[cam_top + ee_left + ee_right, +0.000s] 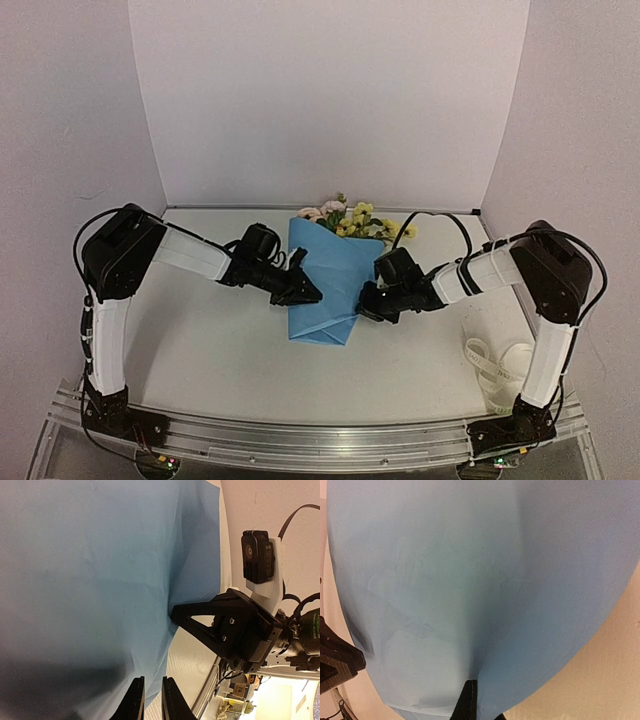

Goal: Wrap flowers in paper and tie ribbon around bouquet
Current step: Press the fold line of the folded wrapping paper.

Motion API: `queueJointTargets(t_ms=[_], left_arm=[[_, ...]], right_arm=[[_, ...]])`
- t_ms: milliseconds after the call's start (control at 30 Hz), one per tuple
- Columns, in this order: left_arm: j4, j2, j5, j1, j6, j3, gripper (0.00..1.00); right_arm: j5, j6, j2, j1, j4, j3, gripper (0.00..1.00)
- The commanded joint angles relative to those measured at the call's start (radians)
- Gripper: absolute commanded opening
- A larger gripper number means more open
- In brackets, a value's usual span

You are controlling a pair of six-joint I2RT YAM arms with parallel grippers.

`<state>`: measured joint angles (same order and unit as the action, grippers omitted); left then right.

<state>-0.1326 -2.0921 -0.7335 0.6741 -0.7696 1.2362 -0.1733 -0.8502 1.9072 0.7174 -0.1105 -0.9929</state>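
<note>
At the right edge of the paper [332, 285], the right gripper [368, 312] is pinched shut on it. The left gripper [308, 293], narrowly parted, straddles the opposite edge, hold unclear. Wrapping seems in hand: the paper, lying on the surface [200, 350] over the flowers [345, 216], likely needs folding tight before the ribbon [497, 365].

- I see the paper [325, 285] folded into a blue bundle in the middle of the table [220, 370]. It is wide toward the back wall and somewhat narrower at the near end.
- Flowers [345, 217] stick out past the far rim, pink on the left and yellow on the right.
- My left gripper [308, 292] is against the paper's left edge. Its jaws are slightly parted.
- My right gripper [366, 308] meets the paper's right edge, slightly nearer to me.
- The ribbon [497, 365] lies in loose loops beside the right arm, well apart from the paper.
</note>
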Motion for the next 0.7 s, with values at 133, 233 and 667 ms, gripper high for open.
queueJointTargets(t_ms=[133, 233, 667], left_arm=[[-0.051, -0.027, -0.048, 0.015, -0.024, -0.011, 0.14], [-0.064, -0.035, -0.050, 0.016, -0.035, -0.015, 0.14], [-0.058, -0.073, -0.045, 0.030, -0.053, -0.047, 0.16]], right_arm=[[0.043, -0.023, -0.035, -0.005, 0.002, 0.073, 0.00], [0.041, -0.028, -0.039, -0.005, -0.004, 0.086, 0.00], [0.046, -0.017, -0.053, -0.005, -0.014, 0.126, 0.00]])
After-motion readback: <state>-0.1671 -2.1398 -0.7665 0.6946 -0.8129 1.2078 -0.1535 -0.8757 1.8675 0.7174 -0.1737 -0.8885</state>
